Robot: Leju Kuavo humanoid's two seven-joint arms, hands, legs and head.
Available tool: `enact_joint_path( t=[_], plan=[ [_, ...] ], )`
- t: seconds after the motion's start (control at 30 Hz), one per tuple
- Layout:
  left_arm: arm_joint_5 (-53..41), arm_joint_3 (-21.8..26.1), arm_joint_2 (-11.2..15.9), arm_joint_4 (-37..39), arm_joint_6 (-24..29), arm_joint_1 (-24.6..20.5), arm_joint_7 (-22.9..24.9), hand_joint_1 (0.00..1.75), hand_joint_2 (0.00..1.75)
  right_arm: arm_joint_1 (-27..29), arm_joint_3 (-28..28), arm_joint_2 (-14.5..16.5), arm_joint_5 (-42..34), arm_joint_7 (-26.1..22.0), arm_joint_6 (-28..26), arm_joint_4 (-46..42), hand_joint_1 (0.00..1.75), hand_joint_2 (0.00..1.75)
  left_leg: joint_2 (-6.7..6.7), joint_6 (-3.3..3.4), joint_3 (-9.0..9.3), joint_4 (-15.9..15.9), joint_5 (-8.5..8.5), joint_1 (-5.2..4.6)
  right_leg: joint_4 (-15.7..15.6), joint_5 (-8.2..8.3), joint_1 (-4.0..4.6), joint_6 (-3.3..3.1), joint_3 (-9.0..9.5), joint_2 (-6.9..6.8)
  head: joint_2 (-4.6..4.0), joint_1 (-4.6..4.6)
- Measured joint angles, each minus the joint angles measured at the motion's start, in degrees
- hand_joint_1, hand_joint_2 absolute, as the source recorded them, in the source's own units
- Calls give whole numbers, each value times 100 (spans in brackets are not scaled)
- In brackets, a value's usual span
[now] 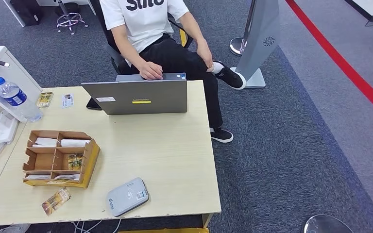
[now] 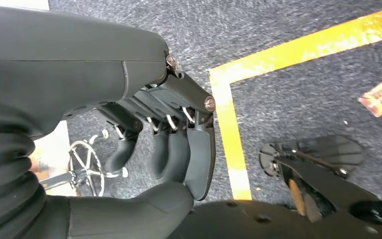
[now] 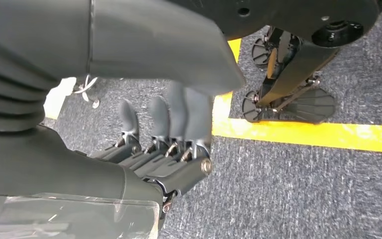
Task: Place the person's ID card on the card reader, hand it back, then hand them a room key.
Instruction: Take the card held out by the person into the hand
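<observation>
Hung over carpet: left hand (image 2: 171,144) and right hand (image 3: 164,139), fingers loosely apart, empty, touching nothing.

One card reader (image 1: 127,196), one laptop (image 1: 138,96), one cardboard organizer (image 1: 60,158), one water bottle (image 1: 15,98), one seated person (image 1: 156,36).

Head camera looked down from high onto the worktop (image 1: 175,145). Both wrist cameras, close behind each robot hand, faced the carpet's yellow floor tape (image 2: 231,134).

Table (image 1: 175,160) — laptop (image 1: 141,97), organizer (image 1: 58,158), card reader (image 1: 127,196).
</observation>
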Motion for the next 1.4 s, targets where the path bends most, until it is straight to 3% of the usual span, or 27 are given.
enact_joint_path(
  t=[0.17,0.3,0.37,0.5,0.67,0.97,1.4],
  plan=[
    [-13,29,17,5,0,20,0,175,175,20,-117,1,10,0,7,-43,175,0,0,0,-1,-1,0,0,0,0,0,0,2,0,0,-1],
    [-13,39,17,6,0,28,0,162,175,25,-173,1,10,0,8,-63,2,175,0,0,-1,0,0,0,0,0,0,0,2,0,0,0],
    [-13,41,17,7,0,29,0,162,175,26,-190,1,10,0,8,-67,2,175,0,0,-1,0,0,0,0,0,0,0,2,0,0,1],
    [-12,44,16,8,0,28,0,0,175,25,-195,1,8,0,8,-69,0,175,0,0,1,0,0,0,0,0,0,0,2,1,0,-1],
    [183,33,-33,8,19,-70,2,0,175,-6,63,43,-269,16,3,-63,0,175,0,-1,3,0,1,0,0,0,0,0,1,1,0,1],
    [716,-373,-162,21,359,-456,25,0,175,-195,1112,123,-1368,-7,-148,39,0,175,-2,-1,3,0,4,0,1,2,0,-1,7,0,0,-1],
    [1209,-1061,156,148,361,-854,-930,0,175,-569,2494,-1,-3110,-1063,-144,307,0,175,-1,-2,6,1,6,1,1,3,1,-1,5,2,1,1]
  ],
)
